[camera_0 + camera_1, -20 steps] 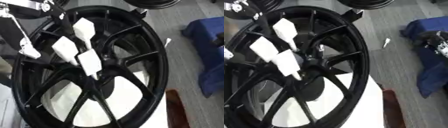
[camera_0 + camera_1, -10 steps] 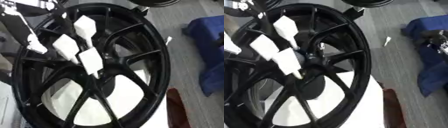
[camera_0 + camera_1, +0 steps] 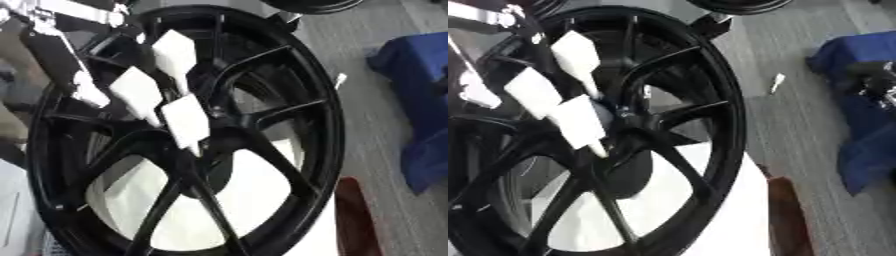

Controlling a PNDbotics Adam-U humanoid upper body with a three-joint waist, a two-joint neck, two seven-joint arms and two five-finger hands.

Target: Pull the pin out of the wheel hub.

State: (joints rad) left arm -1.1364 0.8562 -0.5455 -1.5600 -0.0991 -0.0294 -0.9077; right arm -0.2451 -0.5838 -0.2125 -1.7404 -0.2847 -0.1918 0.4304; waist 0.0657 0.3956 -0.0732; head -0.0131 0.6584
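Note:
A large black wheel (image 3: 297, 165) lies tilted across a white table (image 3: 737, 210). Three white wedge-shaped pins stand in its hub: one at the top (image 3: 175, 54), one on the left (image 3: 137, 93) and one lowest (image 3: 186, 123), their narrow ends pointing into the hub. My left hand (image 3: 61, 65) comes in from the upper left, black with a silver wrist. One straight finger ending in a pale tip (image 3: 88, 95) lies over the rim, just left of the left pin and apart from it. It holds nothing. The right hand shows in part at the right edge.
A blue cloth-covered object (image 3: 420, 100) sits on the grey floor at the right. A small white scrap (image 3: 339, 79) lies on the floor beside the wheel. Another dark wheel (image 3: 315, 4) shows at the top edge. A brown edge (image 3: 785, 215) runs along the table's lower right.
My left hand has moved right and inward over the rim, its pale fingertip coming closer to the left pin. The three pins have stayed in the hub.

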